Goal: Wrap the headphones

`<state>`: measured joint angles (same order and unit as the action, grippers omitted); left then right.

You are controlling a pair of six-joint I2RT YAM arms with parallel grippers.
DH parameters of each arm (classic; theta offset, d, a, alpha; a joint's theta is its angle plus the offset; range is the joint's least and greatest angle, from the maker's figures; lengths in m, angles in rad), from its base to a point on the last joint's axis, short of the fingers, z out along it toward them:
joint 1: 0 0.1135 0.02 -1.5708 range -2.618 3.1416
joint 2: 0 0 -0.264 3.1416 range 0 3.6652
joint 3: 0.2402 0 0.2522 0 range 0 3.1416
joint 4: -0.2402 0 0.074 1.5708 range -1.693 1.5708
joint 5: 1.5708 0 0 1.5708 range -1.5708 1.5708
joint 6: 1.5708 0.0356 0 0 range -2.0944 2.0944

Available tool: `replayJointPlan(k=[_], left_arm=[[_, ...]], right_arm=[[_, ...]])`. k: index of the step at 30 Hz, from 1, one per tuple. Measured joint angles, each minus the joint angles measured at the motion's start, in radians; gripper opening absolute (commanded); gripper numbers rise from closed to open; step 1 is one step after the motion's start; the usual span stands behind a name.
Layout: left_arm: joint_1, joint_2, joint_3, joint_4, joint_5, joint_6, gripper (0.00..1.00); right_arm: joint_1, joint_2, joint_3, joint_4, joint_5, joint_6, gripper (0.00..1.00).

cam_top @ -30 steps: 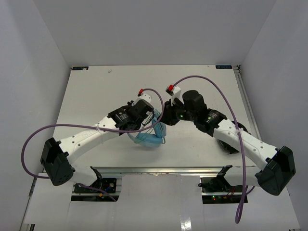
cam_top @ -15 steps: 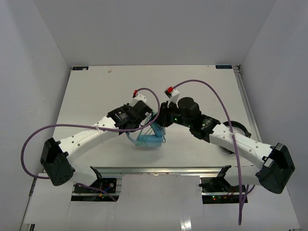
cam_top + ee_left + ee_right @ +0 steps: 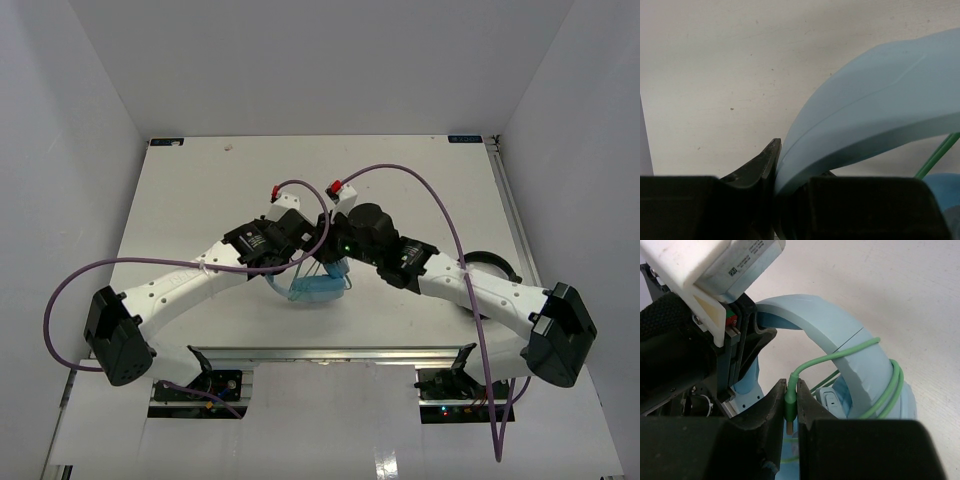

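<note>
The light blue headphones [image 3: 318,288] sit at the table's front middle, between both arms. My left gripper [image 3: 305,262] is shut on the wide headband [image 3: 875,110], which fills the left wrist view. My right gripper [image 3: 792,405] is shut on the green plug end of the pale green cable [image 3: 850,352]. The cable loops over the headband [image 3: 840,335] in several turns. In the top view my right gripper [image 3: 333,262] is right beside the left one, above the headphones. An earcup [image 3: 905,405] shows under the cable loops.
Black headphones [image 3: 490,270] lie on the table to the right, partly behind my right arm. Purple cables arc over both arms. The left arm's wrist camera housing [image 3: 715,265] sits close at the upper left of the right wrist view.
My right gripper has moved left toward the left gripper, carrying the cable's plug end over the headband. The headphones have shifted slightly. The black headphones have come into fuller view behind the right arm.
</note>
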<state>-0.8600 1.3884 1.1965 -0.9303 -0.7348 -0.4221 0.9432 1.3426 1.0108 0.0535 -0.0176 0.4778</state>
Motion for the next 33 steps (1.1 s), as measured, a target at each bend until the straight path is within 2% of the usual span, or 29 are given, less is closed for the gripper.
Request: replayJointPlan(k=[14, 22, 33], left_arm=[[0.011, -0.087, -0.01, 0.001, 0.103, -0.079, 0.0], [0.015, -0.168, -0.046, 0.048, 0.167, -0.123, 0.0], [0.014, -0.196, -0.059, 0.091, 0.163, -0.162, 0.0]], right_arm=[[0.113, 0.008, -0.007, 0.05, 0.28, 0.03, 0.08], [0.15, -0.027, -0.06, 0.135, 0.366, 0.036, 0.08], [0.165, -0.065, -0.088, 0.156, 0.474, 0.053, 0.08]])
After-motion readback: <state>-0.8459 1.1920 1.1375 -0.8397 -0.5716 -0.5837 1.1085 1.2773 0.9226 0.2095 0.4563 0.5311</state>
